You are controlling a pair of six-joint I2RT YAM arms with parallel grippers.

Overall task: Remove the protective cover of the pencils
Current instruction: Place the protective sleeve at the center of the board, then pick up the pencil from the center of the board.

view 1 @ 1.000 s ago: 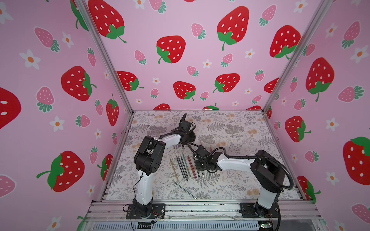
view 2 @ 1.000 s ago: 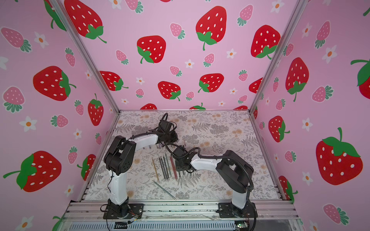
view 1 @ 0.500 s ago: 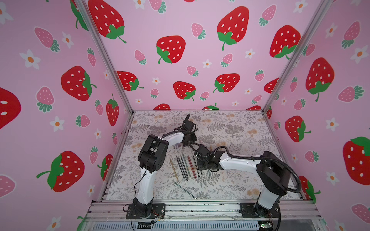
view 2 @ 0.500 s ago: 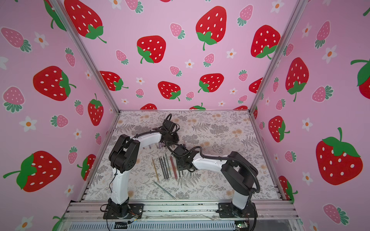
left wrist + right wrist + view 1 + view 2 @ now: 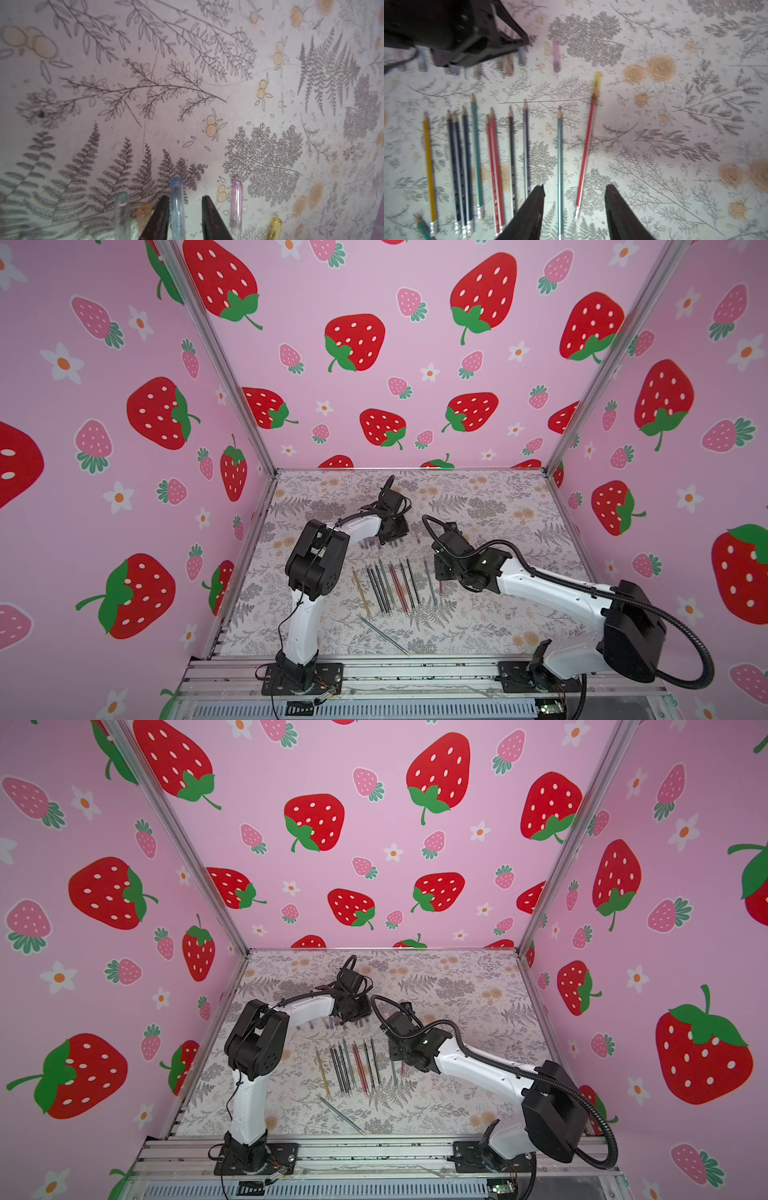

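1. The bench is flat and matte, printed with grey ferns and tan blossoms.
2. The right arm has a white shell and black joints. Its elbow sits further outward than a second ago. The right hand hovers over the pencils, fingers apart, holding nothing.
3. The left arm reaches beyond the pencil row. The left hand is apart, and a blue cap lies unclamped between its fingers.
4. The pencils are thin and sharpened and lie side by side mid-bench. One red pencil wears a yellow cap.
5. The loose caps are translucent tubes.

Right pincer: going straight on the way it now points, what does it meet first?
Likely the red pencil or the teal pencil beside it: both lie on the mat in the gap ahead of the open right pincer. Depth is unclear.
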